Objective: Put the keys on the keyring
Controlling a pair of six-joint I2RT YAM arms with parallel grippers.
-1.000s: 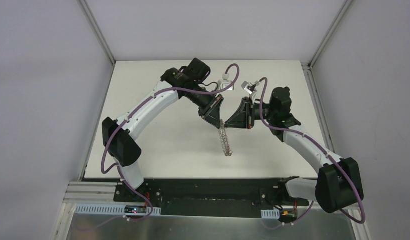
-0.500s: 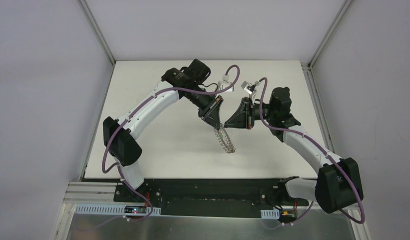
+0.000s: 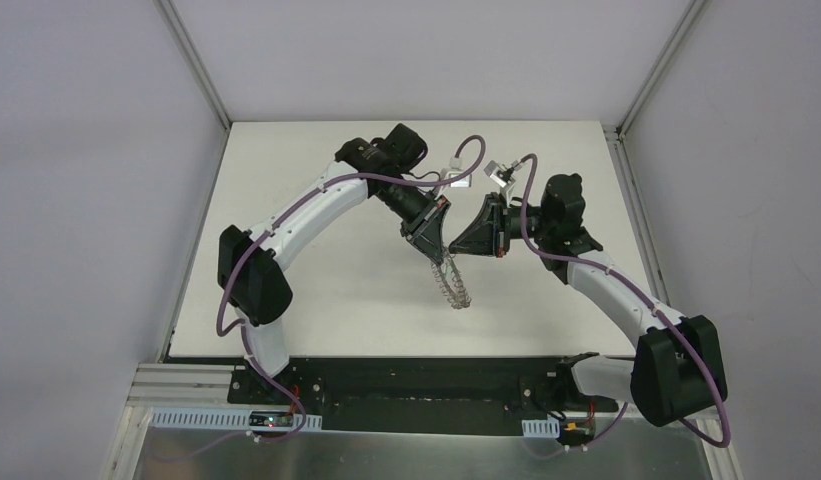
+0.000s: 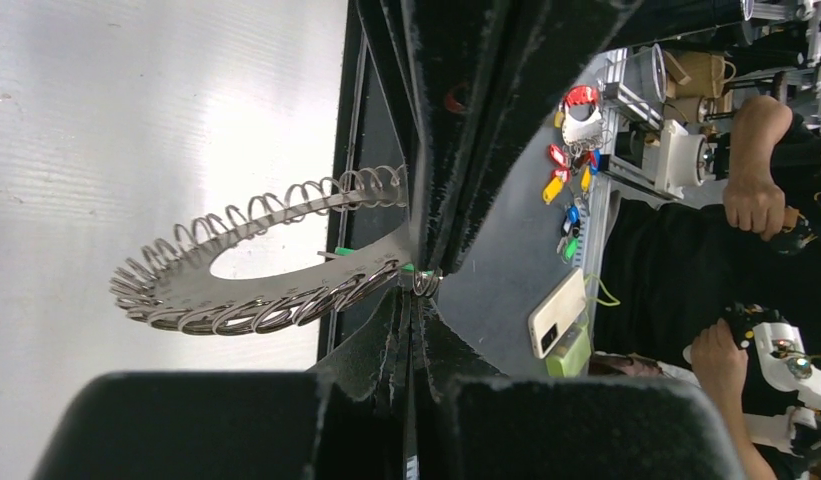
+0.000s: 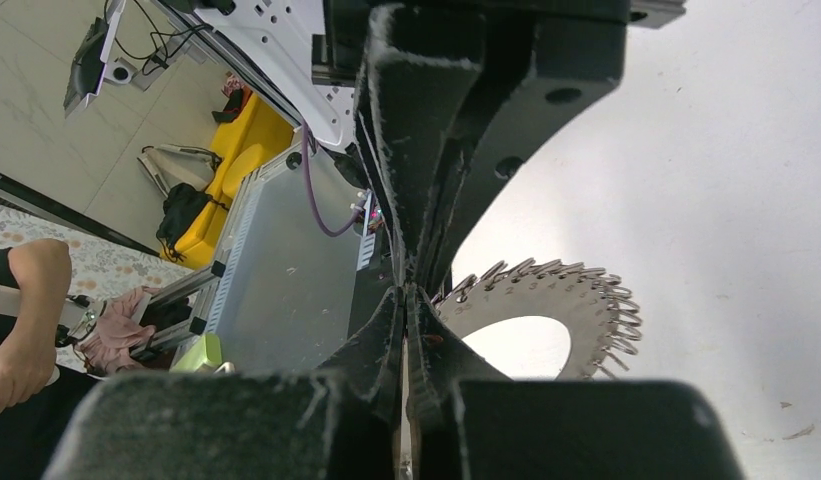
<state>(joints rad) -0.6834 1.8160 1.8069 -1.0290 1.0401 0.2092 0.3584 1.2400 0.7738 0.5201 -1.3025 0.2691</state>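
The keyring point(image 3: 454, 285), a flat grey ring fringed with wire loops, hangs in the air over the table's middle. My left gripper point(image 3: 439, 250) is shut on its upper edge; in the left wrist view its tips point(image 4: 418, 290) pinch the rim by a small loop, and the keyring point(image 4: 186, 290) stretches out to the left. My right gripper point(image 3: 452, 247) meets it tip to tip and is also shut point(image 5: 404, 292), with the keyring point(image 5: 586, 300) just beyond. Slivers of the keys' green head point(image 4: 342, 252) peek from behind the ring, reaching the left fingers. Most of the key is hidden.
The white table point(image 3: 316, 280) lies under both arms, framed by metal posts and grey walls. Past its near edge runs a black and aluminium rail point(image 3: 416, 375). The left wrist view shows coloured key tags point(image 4: 566, 185), a phone point(image 4: 561, 310) and a person off the table.
The keyring, which hung almost straight down between the two tips, has swung to tilt down and to the right. The left arm's elbow shifted slightly right. The right arm stayed put.
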